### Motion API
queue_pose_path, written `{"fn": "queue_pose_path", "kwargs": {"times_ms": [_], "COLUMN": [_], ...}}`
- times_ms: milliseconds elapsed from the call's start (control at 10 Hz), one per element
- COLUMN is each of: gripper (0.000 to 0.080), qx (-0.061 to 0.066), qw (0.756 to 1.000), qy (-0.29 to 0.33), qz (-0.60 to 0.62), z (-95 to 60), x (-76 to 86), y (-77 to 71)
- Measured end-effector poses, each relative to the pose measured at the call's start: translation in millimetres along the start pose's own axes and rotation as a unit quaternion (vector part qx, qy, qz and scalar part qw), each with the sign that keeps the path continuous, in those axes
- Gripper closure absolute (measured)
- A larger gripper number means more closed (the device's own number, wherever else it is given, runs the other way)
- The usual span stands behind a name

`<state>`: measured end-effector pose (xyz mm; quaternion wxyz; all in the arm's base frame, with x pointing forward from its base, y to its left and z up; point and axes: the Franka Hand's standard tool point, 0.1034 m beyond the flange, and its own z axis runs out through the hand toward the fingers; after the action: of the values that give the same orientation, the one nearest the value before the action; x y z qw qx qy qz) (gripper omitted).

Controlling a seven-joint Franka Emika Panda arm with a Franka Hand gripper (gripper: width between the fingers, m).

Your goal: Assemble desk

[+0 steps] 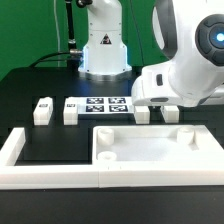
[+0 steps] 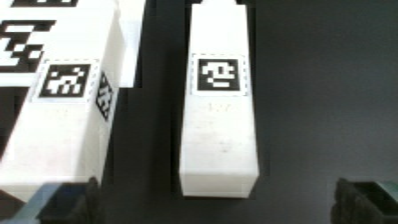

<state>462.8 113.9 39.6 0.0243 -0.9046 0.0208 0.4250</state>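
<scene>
1. Nearest on the black counter [image 1: 60,150] lies the wide, flat, white plastic tray-like tabletop [image 1: 160,150], raised edges up, with round bosses showing near its corners. On the exterior view's left, a long low white fence bar [image 1: 20,150] brackets the counter.
2. Beyond the tabletop and apart from it stands a row of short white rectangular block legs. Two are on the exterior view's left [image 1: 42,110], then comes the thin flat white marker board [image 1: 105,105], then two more on the exterior view's right [image 1: 142,113].
3. The arm's white hand [image 1: 170,88] hangs over that right pair. The wrist view shows one tagged white block leg [image 2: 222,110] straight below, midway between the two dark fingers [image 2: 365,198]. These are spread wide and pinch nothing.
4. The relation that matters: the leg's long axis runs crosswise to the line joining the fingertips. Closing would therefore meet its two long, narrow sides. I judge that a straight descent is called for, with no turn of the wrist.
5. A neighbouring leg [image 2: 63,100] lies parallel just beside it, with only a narrow dark gap between them. One finger looks to sit over that gap or the neighbour's edge — a likely snag.
6. Farthest back stands a second arm's white base [image 1: 105,50].
</scene>
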Motion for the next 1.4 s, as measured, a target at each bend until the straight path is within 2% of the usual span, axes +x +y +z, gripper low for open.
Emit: {"fn": "queue_pose_path", "kwargs": {"times_ms": [100, 200, 300, 400, 800, 1000, 1400], "gripper": [0.0150, 0.0150, 0.0150, 0.0150, 0.0165, 0.0512, 0.0509], "qx": [0.001, 0.014, 0.021, 0.024, 0.022, 0.022, 0.022], "qw": [1.000, 1.000, 0.999, 0.999, 0.999, 0.999, 0.999], "qy": [0.000, -0.010, -0.027, -0.034, -0.034, -0.034, -0.034], "qz": [0.000, 0.002, 0.003, 0.004, 0.001, 0.000, 0.000], "z": [1.8, 15.8, 31.0, 38.3, 41.4, 41.4, 41.4], "x": [0.4, 0.4, -0.2, 1.4, 2.1, 2.0, 2.0], "y": [-0.9, -6.8, -11.1, -12.7, -14.6, -14.6, -14.6]}}
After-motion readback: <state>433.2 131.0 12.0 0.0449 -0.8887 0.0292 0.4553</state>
